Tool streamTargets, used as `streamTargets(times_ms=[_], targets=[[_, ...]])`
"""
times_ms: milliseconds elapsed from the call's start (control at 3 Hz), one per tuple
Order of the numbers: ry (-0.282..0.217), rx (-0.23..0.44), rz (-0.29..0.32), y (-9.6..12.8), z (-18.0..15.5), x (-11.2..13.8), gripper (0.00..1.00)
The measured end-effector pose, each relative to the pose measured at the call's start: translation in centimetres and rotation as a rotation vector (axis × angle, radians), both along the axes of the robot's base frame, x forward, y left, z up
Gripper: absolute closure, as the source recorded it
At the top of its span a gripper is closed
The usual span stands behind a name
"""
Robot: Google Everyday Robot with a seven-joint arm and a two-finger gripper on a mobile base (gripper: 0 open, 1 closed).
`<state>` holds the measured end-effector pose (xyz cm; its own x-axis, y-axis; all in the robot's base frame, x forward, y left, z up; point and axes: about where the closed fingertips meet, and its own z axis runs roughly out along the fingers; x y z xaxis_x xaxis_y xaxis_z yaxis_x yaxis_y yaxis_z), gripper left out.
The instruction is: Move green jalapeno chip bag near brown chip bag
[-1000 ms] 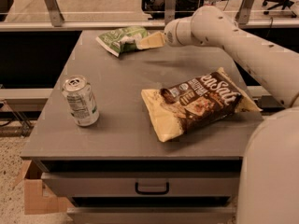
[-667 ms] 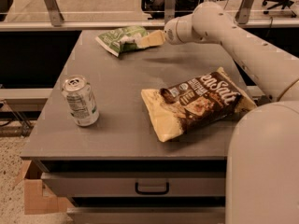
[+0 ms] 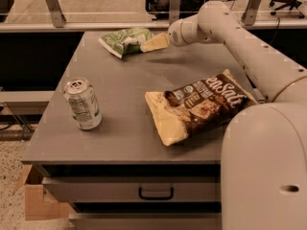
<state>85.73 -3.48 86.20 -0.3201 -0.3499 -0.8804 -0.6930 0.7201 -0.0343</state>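
Reaching to the far side of the table (image 3: 120,80), the gripper (image 3: 147,44) nears the edge of the green jalapeno chip bag (image 3: 122,40) that faces the arm. Its cream tip is close to the foil, but I cannot tell whether it has hold of the bag.

The green bag lies crumpled and flat on the table top, close to the back edge and toward the left of the view. From the gripper, the white arm (image 3: 240,37) runs back and down to the right, passing above the table just beyond the far corner of the brown chip bag (image 3: 204,104). It joins the robot's broad pale body (image 3: 264,166), which fills the lower right of the view and hides the table's near right corner.

The brown chip bag lies flat on the right half of the table. It is set on a diagonal, with its cream end toward the near edge and its white lettering toward the arm. It is well apart from the green bag, with bare table between them.

A green-and-white soda can (image 3: 83,103) stands upright near the left edge, apart from both bags. Below the table top is a drawer with a dark handle (image 3: 156,193). A cardboard box (image 3: 36,200) sits on the floor at the lower left.
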Motion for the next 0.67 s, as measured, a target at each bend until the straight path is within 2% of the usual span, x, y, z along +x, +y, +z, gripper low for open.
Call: streamTargets(times_ms=[333,667], targets=[[0.019,0.003,0.047,1.5,-1.3,0.4,0.03],[0.015,0.026,0.096,2.8,-1.9,1.1,0.34]])
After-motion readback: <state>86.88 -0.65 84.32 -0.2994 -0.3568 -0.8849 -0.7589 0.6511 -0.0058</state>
